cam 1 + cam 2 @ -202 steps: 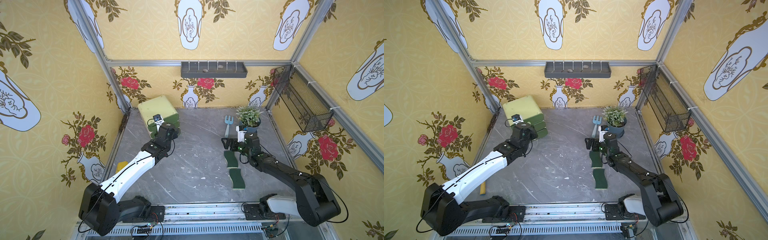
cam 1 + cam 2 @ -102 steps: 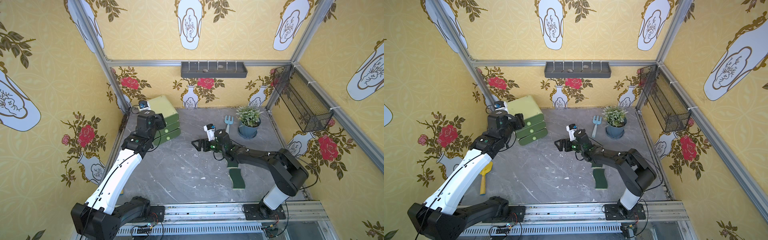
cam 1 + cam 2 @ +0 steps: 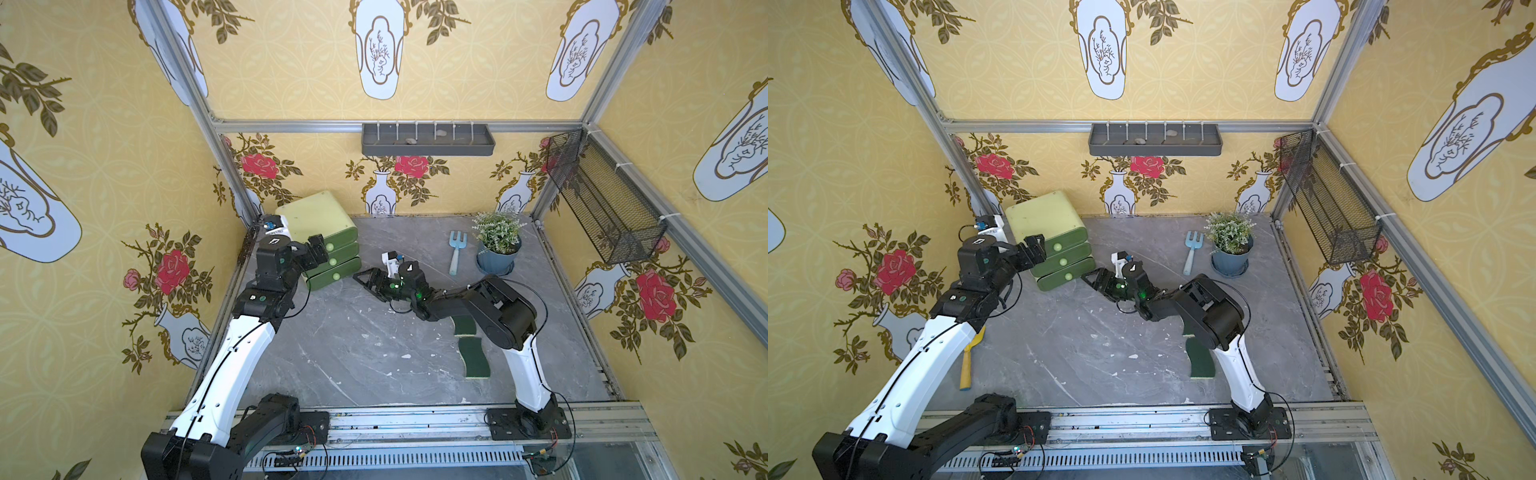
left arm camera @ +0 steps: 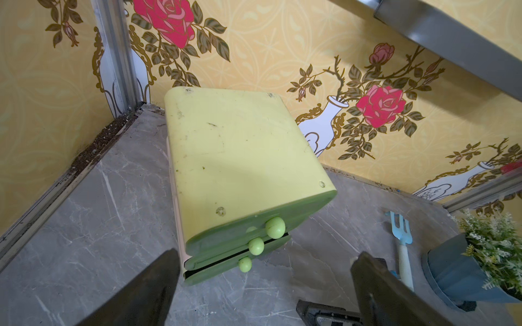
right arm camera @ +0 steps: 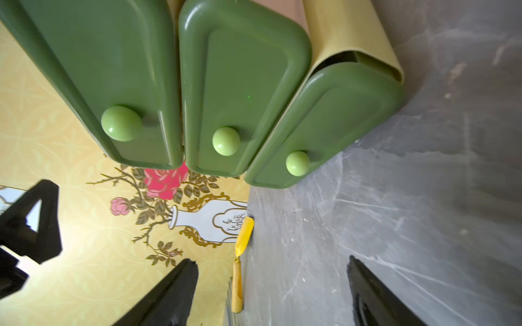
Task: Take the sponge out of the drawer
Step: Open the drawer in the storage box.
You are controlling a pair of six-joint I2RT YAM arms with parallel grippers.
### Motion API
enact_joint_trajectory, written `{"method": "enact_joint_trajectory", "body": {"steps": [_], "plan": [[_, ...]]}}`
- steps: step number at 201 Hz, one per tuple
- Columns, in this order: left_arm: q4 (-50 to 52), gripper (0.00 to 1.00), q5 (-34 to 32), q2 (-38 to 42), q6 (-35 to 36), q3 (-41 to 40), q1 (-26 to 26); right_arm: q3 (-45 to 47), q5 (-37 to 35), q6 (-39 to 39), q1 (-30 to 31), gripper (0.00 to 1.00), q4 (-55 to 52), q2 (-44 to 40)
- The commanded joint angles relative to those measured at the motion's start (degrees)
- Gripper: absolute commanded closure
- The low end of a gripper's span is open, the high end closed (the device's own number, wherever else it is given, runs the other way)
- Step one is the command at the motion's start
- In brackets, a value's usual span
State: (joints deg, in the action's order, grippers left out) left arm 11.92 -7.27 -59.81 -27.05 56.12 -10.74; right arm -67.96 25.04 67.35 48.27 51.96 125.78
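left hand: fingers spread wide, nothing in it. It sits at the front-left corner of the green three-drawer chest, higher than the top drawer and well clear of its knob. It isn't touching. The left wrist view has both fingers either side of the drawer fronts, clear of them.

right hand: also wide apart, empty. It is low over the surface, pointing at the drawer fronts, near the bottom drawer but not touching.

Top and middle drawers look flush. The bottom drawer sits slightly out and skewed. The right wrist view shows a dark gap between it and the chest shell at one end. No view shows the interior, so can't tell what's inside.

Two dark green wavy sponges lie end to end on the surface, outside the chest and well apart from it, by the right arm: near sponge and far sponge, the latter partly under the arm.

Rest:
- blue hand fork just beside the potted plant at the back
- yellow trowel by the left wall, partly under the left arm
- grey wall shelf
- mesh basket on the right wall
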Motion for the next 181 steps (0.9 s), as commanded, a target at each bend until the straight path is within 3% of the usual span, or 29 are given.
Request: {"method": "enact_joint_trajectory", "body": {"steps": [1,73,181], "plan": [[-3.9,0.00,2.1,0.9,-0.1,-1.6,0.5,-3.5,2.1,7.0,0.3,0.17,8.0,3.1],[-4.3,0.00,2.6,0.7,0.2,-2.3,1.2,-15.4,2.5,14.1,1.3,0.28,8.9,12.3],[-5.1,0.00,5.0,0.5,0.2,-2.9,1.7,-25.4,0.7,15.0,2.2,0.46,6.6,18.0]]}}
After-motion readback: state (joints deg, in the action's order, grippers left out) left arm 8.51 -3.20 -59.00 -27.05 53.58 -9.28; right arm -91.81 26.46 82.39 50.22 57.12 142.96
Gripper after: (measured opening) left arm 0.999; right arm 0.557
